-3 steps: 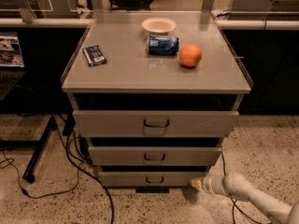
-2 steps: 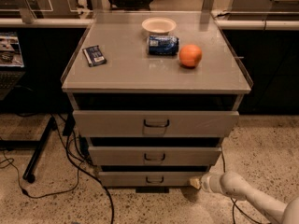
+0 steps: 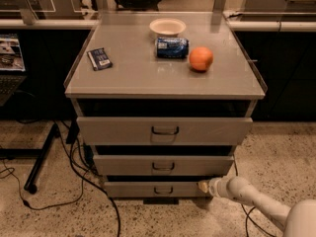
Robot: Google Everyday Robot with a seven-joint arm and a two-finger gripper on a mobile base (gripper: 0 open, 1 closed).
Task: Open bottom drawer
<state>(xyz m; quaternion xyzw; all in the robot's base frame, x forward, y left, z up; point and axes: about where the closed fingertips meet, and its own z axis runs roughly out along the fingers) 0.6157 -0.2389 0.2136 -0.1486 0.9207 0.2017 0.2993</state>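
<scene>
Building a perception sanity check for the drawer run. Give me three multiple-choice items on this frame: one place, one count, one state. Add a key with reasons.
1. Where is the gripper?
A. At the right end of the bottom drawer front
B. At the top drawer's handle
C. On the floor left of the cabinet

2. How many objects sit on the cabinet top?
A. Two
B. Four
C. Six

3. How does the blue can rest?
A. Upright
B. On its side
C. Hanging over the edge

Key:
1 A: the arm comes in low from the right, and its tip is beside the narrowest front, right of the handle.
2 B: bowl, blue can, orange and dark packet.
3 B: its long axis runs along the surface.
</scene>
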